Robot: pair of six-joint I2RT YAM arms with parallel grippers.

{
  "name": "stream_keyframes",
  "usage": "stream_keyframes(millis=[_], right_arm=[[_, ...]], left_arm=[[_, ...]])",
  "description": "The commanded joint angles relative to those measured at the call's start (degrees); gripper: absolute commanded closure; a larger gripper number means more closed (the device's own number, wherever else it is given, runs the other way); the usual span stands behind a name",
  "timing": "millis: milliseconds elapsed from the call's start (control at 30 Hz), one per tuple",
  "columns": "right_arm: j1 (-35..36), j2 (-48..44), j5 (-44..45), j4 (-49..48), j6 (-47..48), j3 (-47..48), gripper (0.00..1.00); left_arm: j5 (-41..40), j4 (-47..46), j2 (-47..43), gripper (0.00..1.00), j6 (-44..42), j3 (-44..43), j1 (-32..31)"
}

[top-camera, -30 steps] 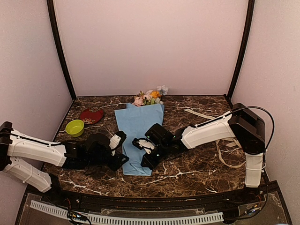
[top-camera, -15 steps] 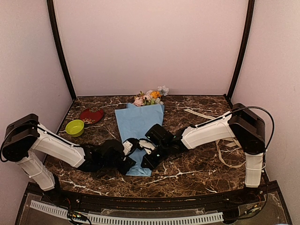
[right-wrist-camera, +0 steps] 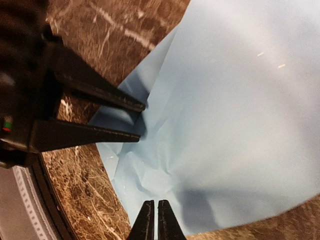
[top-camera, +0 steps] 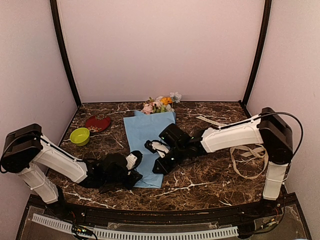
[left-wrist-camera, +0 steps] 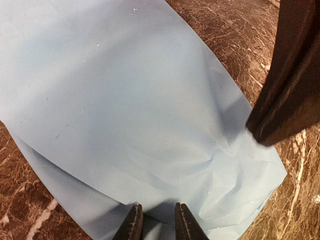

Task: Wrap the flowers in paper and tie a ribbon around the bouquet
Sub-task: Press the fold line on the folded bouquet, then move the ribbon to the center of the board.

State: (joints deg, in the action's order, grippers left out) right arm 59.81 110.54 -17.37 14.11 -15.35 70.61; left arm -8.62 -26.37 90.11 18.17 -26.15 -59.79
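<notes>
Bottom of frame: left gripper (left-wrist-camera: 156, 224), slightly open, straddles the edge of the creased paper (left-wrist-camera: 125, 100) near the shut right gripper (right-wrist-camera: 156, 220); opposing tugs could tear it.

The paper (top-camera: 146, 137), cropped in both wrist views, hides the stems of the flowers (top-camera: 161, 103) (only blooms show).

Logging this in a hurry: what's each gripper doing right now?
Left gripper: slightly open, straddling the near edge of the large light-blue paper sheet.
Right gripper: closed, tips lifted clear of that sheet.
</notes>
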Motion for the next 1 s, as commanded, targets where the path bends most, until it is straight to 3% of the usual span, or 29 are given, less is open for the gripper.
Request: stream_keyframes(millis=[0,100,200,267,400,567,667,767,967], right_arm=[[-6.89,-9.09,5.28,4.06,-2.37,2.48,0.9],[-13.96,-13.95,17.16,9.88,-6.37,1.42,0.72],[-24.62,-18.2,28.09,14.94,-11.56,-3.0,0.36],[-34.21,-21.19,28.72,15.44,-14.54,-8.15,0.24],[-52.79,-22.68,23.16,12.43,-19.39,-15.88,0.2],[-66.28,-21.97,20.49,6.71,-18.68,-19.75,0.22],[-69.15,-19.75,24.58,5.24,-11.46,-15.09,0.3],[-69.22,-12.34,24.38,4.69,-3.64,-8.18,0.3],[-69.17,2.45,13.19,13.62,7.26,9.13,0.08]], left_arm=[[1.25,5.98,2.43,0.78,0.95,2.7,-0.24],[1.38,5.68,2.38,0.78,0.82,2.74,-0.24],[1.5,5.22,2.38,0.78,0.81,2.84,-0.24],[1.59,5.23,2.43,0.78,0.77,2.88,-0.24],[1.55,5.43,2.92,0.78,0.65,2.61,-0.24],[1.47,5.55,3.36,0.78,0.59,2.09,-0.24],[1.86,5.8,3.61,0.78,0.55,1.65,-0.24],[2.05,6.13,3.98,0.78,0.38,1.5,-0.24],[1.49,6.56,4.12,0.78,0.9,1.98,-0.24]])
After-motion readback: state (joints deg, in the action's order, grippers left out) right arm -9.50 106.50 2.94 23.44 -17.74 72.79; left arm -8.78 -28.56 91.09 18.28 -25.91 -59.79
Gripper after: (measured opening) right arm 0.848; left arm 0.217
